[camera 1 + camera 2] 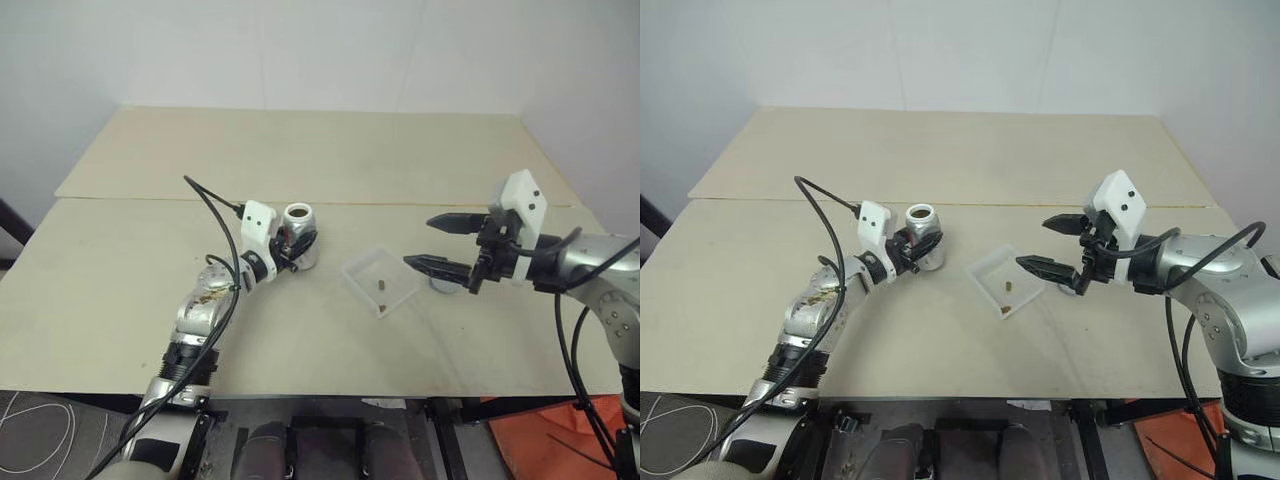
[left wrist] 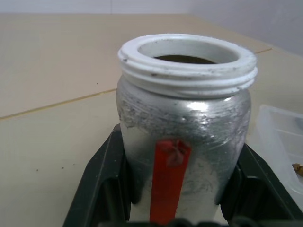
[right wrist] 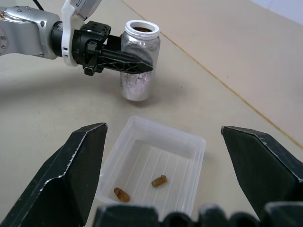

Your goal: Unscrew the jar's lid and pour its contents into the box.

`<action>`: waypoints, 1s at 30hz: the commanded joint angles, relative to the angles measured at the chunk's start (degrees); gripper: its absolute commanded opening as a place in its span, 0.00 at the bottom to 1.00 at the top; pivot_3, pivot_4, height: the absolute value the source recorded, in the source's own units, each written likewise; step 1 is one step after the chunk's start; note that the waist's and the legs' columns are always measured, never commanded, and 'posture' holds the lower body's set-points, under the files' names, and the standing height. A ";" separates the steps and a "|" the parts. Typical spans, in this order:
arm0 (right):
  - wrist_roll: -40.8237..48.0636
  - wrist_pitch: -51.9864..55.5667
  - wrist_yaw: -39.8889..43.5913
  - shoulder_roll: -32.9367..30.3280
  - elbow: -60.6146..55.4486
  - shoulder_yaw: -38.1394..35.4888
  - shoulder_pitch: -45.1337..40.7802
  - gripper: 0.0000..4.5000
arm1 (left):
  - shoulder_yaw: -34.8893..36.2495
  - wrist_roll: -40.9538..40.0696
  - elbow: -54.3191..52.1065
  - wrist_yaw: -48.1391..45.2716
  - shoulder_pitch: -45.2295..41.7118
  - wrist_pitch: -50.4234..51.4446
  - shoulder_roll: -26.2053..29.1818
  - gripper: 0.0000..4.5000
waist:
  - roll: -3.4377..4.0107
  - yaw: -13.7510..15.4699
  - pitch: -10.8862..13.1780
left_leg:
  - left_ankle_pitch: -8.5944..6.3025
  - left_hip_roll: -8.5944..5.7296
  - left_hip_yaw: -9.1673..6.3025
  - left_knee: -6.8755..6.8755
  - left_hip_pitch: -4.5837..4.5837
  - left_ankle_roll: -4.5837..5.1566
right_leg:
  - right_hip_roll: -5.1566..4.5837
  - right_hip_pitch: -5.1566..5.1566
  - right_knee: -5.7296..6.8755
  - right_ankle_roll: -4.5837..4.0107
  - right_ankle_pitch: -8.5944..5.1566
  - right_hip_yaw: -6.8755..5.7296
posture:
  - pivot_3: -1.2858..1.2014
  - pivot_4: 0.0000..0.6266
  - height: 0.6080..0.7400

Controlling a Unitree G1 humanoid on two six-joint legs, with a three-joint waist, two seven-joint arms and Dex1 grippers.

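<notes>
My left tool (image 1: 302,247) clamped the upright, lidless jar (image 1: 299,232) on the counter (image 1: 120,290); my right tool (image 1: 440,244) hung released beside the box (image 1: 381,281) holding two brown pieces (image 3: 159,180).

Check jar (image 2: 184,137): silvery scuffed wall, white threaded rim, red vertical strip, dark inside. Note box (image 3: 191,161): clear, faint ribbed floor. Pieces (image 3: 159,180) inside: brown. You see gripper fingers (image 3: 71,179) black, wrist housings white. Table (image 1: 300,150): pale beige.

Plain white walls (image 1: 300,50), beige table (image 1: 300,150) – seam across, orange sth (image 1: 540,440) on floor
</notes>
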 commanded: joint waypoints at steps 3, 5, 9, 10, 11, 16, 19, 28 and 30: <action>-0.10 -1.88 0.45 -0.94 -1.20 -2.12 0.11 1.00 | -1.30 4.47 0.65 -0.48 2.65 -5.59 -0.25 0.50 | 0.01 0.01 0.00 | 0.00 0.01 0.00 0.00 0.01 0.00 | 0.00 0.00 0.01 0.00 0.00 0.02 | 0.52 0.24 1.00; 0.04 -1.91 0.62 -0.99 -1.33 -2.16 0.08 1.00 | -1.34 4.97 0.33 -0.76 3.54 -6.20 -0.35 0.66 | 0.01 -0.03 -0.01 | 0.00 0.01 0.00 -0.01 0.06 0.00 | -0.01 0.02 0.00 -0.01 0.00 0.03 | 0.52 0.24 1.00; 0.07 -2.01 0.77 -1.01 -1.36 -2.01 0.16 1.00 | -0.99 5.20 -1.85 -1.86 5.12 -5.48 0.24 0.94 | 0.01 0.03 -0.01 | -0.01 0.03 -0.01 -0.03 0.04 0.00 | -0.02 -0.01 0.00 -0.01 0.00 0.03 | 0.52 0.24 1.00; 0.10 -2.04 0.84 -1.02 -1.39 -2.01 0.25 1.00 | -0.80 4.94 -3.00 -2.29 5.49 -5.02 0.63 0.99 | 0.01 0.04 -0.01 | -0.01 0.02 0.00 -0.03 0.04 0.00 | -0.03 -0.01 0.00 -0.01 0.00 0.03 | 0.52 0.24 1.00; 0.13 -2.00 0.82 -0.98 -1.49 -1.94 0.27 1.00 | -0.56 4.72 -4.20 -2.83 5.82 -4.61 1.26 0.99 | 0.01 0.04 -0.01 | -0.01 0.02 0.00 -0.03 0.04 0.00 | -0.04 -0.01 0.00 -0.01 0.00 0.03 | 0.52 0.24 1.00; -0.25 -2.36 0.88 -1.06 -1.70 -1.78 0.82 1.00 | 1.81 1.57 -13.03 -9.84 8.70 -1.45 9.36 0.99 | 0.02 -0.14 -0.01 | -0.01 0.05 -0.01 -0.06 0.03 0.00 | -0.05 -0.04 0.00 -0.03 -0.01 0.02 | 0.52 0.24 1.00; -0.31 -2.60 1.21 -1.42 -2.04 -1.86 1.63 1.00 | 7.22 -7.85 -19.65 -21.70 11.60 2.15 18.43 0.99 | 0.02 -0.60 -0.01 | -0.01 0.08 0.02 -0.11 0.06 -0.01 | -0.06 -0.07 0.01 -0.07 -0.04 0.03 | 0.52 0.24 1.00; -1.72 -7.06 3.70 -1.29 -1.92 -1.21 3.62 1.00 | 24.49 -22.07 -21.66 -46.36 18.37 4.89 39.90 0.99 | 0.06 -1.14 -0.02 | -0.01 0.09 0.10 -0.17 0.17 -0.03 | -0.12 -0.05 0.03 -0.18 -0.17 -0.06 | 0.52 0.24 1.00; -2.14 -8.00 4.16 -0.88 -1.95 -0.43 3.62 1.00 | 28.56 -23.06 -22.99 -48.42 22.29 5.02 41.54 0.99 | 0.06 -1.19 -0.02 | -0.01 0.09 0.10 -0.18 0.17 -0.03 | -0.13 -0.06 0.03 -0.18 -0.18 -0.07 | 0.52 0.24 1.00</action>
